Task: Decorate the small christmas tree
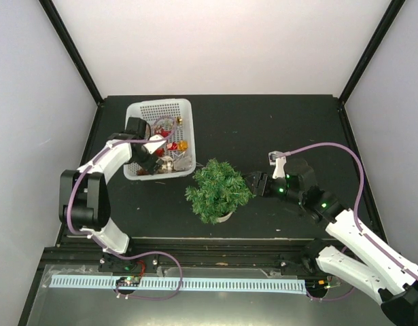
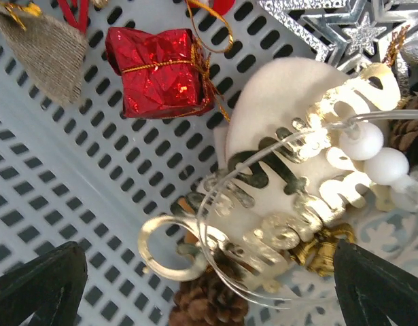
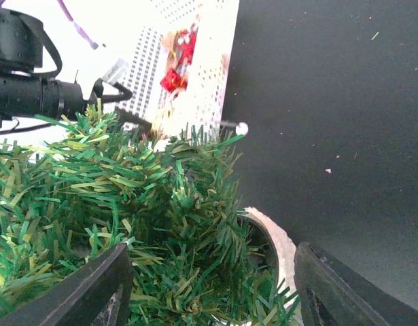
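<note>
Your left gripper (image 2: 205, 268), jaws wide, hangs over a white heart (image 2: 283, 129) in the basket (image 1: 161, 104) at the mid-table small christmas tree's (image 1: 219, 190) 10 o'clock, likely to pick it, while your right gripper (image 1: 255, 183), open less wide, flanks the tree's 3 o'clock side, probably to steady it.

The left arm (image 1: 108, 159) and right arm (image 1: 361, 241) are glossy white shells joined by black cylindrical housings. A thin purple cable (image 1: 331, 145) loops along each. Small green lights (image 1: 288, 178) dot the right arm's black wrist. The fingers (image 2: 39, 285) are matte black wedges.
</note>
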Robot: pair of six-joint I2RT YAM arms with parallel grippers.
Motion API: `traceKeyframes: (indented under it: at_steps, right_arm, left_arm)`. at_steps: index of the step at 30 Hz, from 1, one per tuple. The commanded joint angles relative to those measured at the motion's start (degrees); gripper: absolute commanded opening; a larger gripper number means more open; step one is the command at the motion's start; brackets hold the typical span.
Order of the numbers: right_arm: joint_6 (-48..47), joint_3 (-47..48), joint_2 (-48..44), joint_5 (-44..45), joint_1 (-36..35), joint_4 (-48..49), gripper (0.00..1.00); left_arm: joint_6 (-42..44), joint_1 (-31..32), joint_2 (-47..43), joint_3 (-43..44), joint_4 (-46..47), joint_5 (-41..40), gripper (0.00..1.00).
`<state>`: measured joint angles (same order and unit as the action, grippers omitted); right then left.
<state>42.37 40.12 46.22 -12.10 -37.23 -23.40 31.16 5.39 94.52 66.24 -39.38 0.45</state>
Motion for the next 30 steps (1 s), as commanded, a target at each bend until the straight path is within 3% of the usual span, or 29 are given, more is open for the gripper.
traceKeyframes:
  at_steps: [1,17,24,30]
  right_arm:
    - [0.3,0.4,-1.6,1.4,0.2,-0.8,0.66]
    - [-1.8,8.8,3.7,3.3,0.3,-2.4,0.67]
    - [-2.5,9.9,4.7,3.6,0.3,-2.9,0.67]
    - [-3.0,9.5,6.1,2.9,0.2,-1.9,0.67]
  left_arm:
    - [4.0,0.2,-6.5,-6.1,-1.1,0.6,0.99]
    - [17.2,-3.7,-28.7,-26.7,-4.7,-1.7,0.99]
    - [25.3,-9.2,-36.4,-29.4,-6.6,-2.4,0.99]
    - [34.4,-16.4,-36.9,-29.4,-1.0,-4.4,0.99]
